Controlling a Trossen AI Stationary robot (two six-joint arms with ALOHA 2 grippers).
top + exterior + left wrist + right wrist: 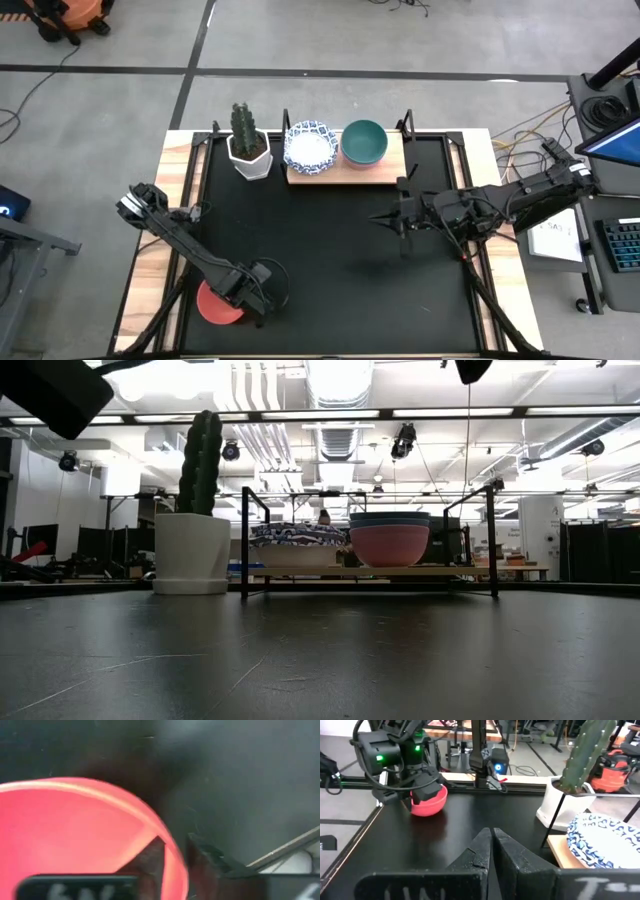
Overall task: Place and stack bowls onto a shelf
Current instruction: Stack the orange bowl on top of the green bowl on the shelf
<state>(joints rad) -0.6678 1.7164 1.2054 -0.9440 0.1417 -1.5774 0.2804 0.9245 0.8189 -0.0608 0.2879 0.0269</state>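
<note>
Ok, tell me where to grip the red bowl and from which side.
Grip the red bowl by its rim, from above, one finger inside and one outside. It sits upright and open-topped at the mat's near left corner, leaving the thin rim the only narrow edge. The left gripper already straddles that rim.

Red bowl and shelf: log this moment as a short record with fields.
red bowl: at the near-left edge of the black mat, upright
left end effector: at the red bowl, one finger inside the rim and one outside
right end effector: shut, empty, above the mat near the shelf
shelf: at the far side of the mat
on shelf: stacked blue-patterned white bowls; teal bowl nested on a pink bowl
cactus pot: on the mat beside the shelf
</note>
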